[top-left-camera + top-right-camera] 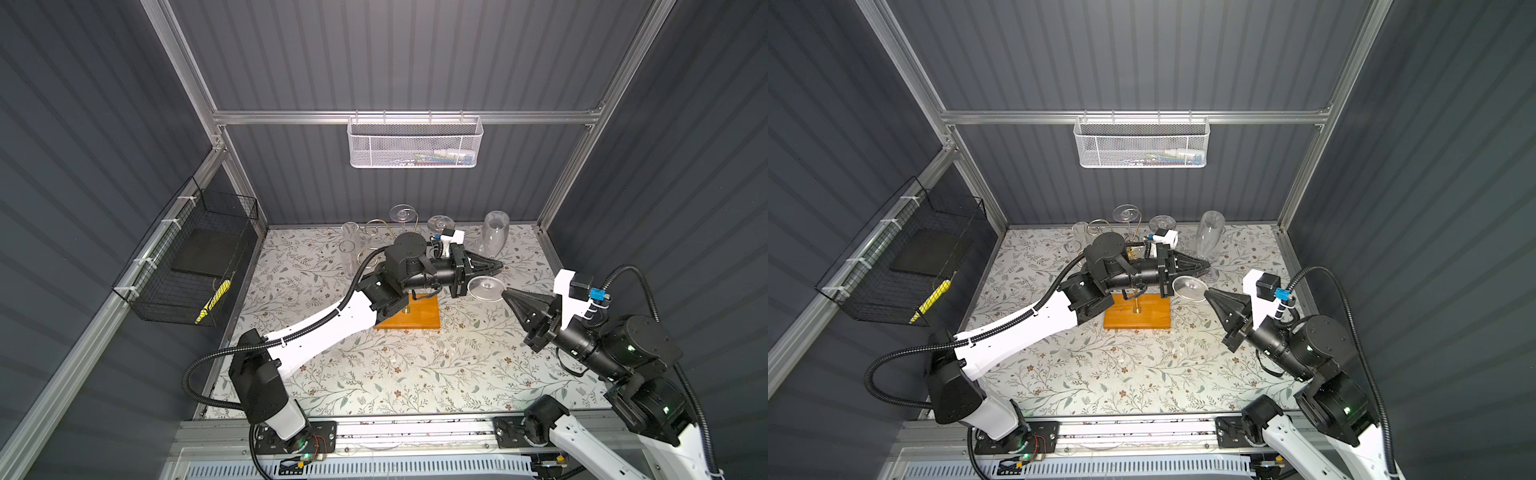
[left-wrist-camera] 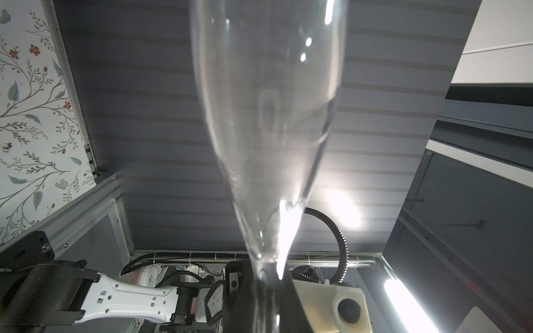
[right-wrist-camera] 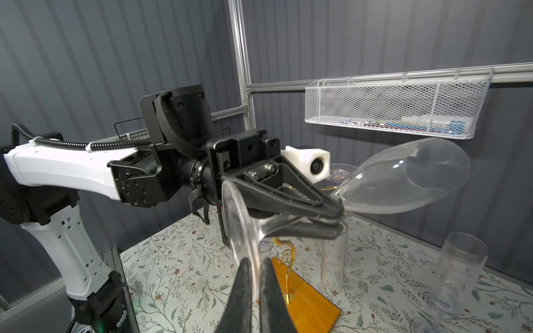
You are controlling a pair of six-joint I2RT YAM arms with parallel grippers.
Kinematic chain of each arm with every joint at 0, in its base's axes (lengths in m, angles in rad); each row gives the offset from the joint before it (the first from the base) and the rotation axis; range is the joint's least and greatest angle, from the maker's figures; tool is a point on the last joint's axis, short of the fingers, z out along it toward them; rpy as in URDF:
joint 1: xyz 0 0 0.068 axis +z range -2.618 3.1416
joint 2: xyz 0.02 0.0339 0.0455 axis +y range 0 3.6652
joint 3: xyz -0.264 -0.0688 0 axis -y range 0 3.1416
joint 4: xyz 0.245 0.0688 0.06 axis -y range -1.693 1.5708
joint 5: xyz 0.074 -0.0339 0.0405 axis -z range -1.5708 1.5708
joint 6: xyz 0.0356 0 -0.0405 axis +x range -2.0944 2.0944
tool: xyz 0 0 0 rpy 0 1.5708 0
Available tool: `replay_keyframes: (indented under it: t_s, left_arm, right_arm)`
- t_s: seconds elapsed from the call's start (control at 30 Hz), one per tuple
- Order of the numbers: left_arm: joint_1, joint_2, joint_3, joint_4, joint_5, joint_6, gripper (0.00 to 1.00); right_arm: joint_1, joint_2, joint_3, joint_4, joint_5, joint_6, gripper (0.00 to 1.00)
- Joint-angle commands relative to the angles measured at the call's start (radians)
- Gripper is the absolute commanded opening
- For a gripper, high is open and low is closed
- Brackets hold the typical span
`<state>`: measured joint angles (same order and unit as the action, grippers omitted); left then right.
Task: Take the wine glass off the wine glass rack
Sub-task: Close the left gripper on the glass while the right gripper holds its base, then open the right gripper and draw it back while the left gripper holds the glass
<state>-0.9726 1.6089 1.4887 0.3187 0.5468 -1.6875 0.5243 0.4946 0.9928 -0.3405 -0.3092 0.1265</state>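
Wine glass: The wine glass (image 3: 401, 178) is up in the air over the bench (image 1: 415, 374), lying on its side.
Long way of the glass: It runs front to back. The round foot (image 1: 486, 287) points to the front. The bowl points to the back wall.
Left tool: The left tool (image 3: 336, 214) is pinched tight on the thin stem, right where the bowl starts. It comes in from the side, across the stem.
Right tool: The right tool (image 1: 508, 296) is pinched tight on the edge of the foot. It reaches in from the front right.
Rack: The wine glass rack (image 1: 1152, 316) stands under the left arm, off to the left of the held glass. Other glasses (image 1: 402, 214) hang on it at the back. I think the held glass is free of the gold arms.
Who is nearer: Both tools touch the glass. The left one has the middle and the right one has only the end.
Next move, my guess: One tool must let go so the other can carry the glass away from the rack. The hold on the stem looks safer, because the foot's edge is thin and slippery.
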Motion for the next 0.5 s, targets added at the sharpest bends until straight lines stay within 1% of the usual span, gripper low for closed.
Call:
replay_keyframes:
  t_s: [0.0, 0.17, 0.2, 0.27, 0.3, 0.33, 0.4, 0.47]
  left_arm:
    - [-0.009, 0.005, 0.036, 0.065, 0.017, 0.035, 0.08]
    - [-0.011, 0.005, 0.037, 0.074, 0.014, 0.038, 0.02]
    - [-0.011, 0.005, 0.036, 0.075, 0.012, 0.041, 0.0]
    - [-0.011, 0.003, 0.04, 0.071, 0.011, 0.053, 0.0]
    - [-0.012, 0.002, 0.045, 0.064, 0.01, 0.067, 0.0]
    - [-0.012, 0.001, 0.053, 0.048, 0.007, 0.085, 0.0]
    - [-0.012, -0.001, 0.074, 0.009, 0.003, 0.13, 0.0]
    - [-0.012, 0.0, 0.099, -0.026, -0.001, 0.186, 0.0]
  right_arm:
    - [0.0, -0.01, -0.008, -0.017, -0.001, 0.015, 0.0]
    - [0.0, -0.015, -0.004, -0.031, 0.014, 0.007, 0.0]
    - [0.0, -0.016, -0.002, -0.036, 0.024, 0.007, 0.09]
    - [-0.001, -0.02, 0.005, -0.043, 0.038, -0.005, 0.31]
    - [0.0, -0.02, 0.012, -0.075, 0.052, -0.005, 0.49]
    - [0.0, -0.022, 0.018, -0.085, 0.069, 0.001, 0.63]
    - [0.0, -0.029, 0.03, -0.097, 0.1, 0.008, 0.8]
    - [0.0, -0.04, 0.039, -0.101, 0.139, 0.026, 0.89]
